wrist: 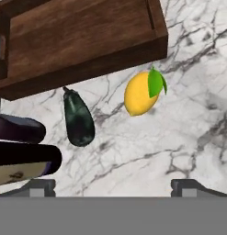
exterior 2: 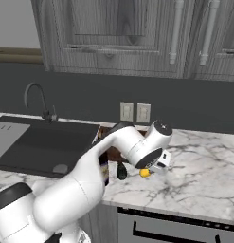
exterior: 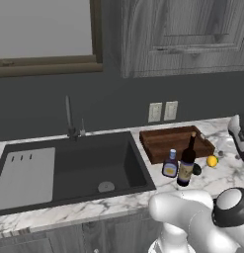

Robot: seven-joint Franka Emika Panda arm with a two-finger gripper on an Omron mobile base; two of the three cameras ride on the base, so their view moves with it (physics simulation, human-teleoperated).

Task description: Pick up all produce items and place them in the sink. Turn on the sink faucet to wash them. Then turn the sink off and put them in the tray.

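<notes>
**Open gripper above the produce, beside the wooden tray**

Left of the brown wooden rectangular tray (exterior: 163,140), the large dark grey sink basin (exterior: 79,163) is sunk into the marble counter (exterior: 227,173). A thin dark faucet spout (exterior: 68,114) rises at the basin's back edge; the small lever (exterior: 82,127) by its base is hard to make out.

In the right base view the white arm (exterior 2: 113,156) crosses in front of the tray and hides most of it, along with the bottles.

In the left base view, at the tray's front edge, stand a small blue-capped bottle (exterior: 170,164) and a tall dark wine bottle (exterior: 187,162); the wine bottle hides part of the dark green oval item (exterior: 197,169). In the hand view both bottles are cut off at the left edge.

The dark green oval item (wrist: 78,118) lies on the marble just in front of the tray. To its right, apart from it, lies the bright yellow lemon-like fruit (wrist: 140,93) with a green leaf, also near the tray's front wall.

The arm is bent at the elbow, with the hand hanging above the two produce pieces. The gripper (wrist: 113,186) points down at the counter, its jaws spread wide, holding nothing. Only its fingertips (wrist: 41,186) show.
</notes>
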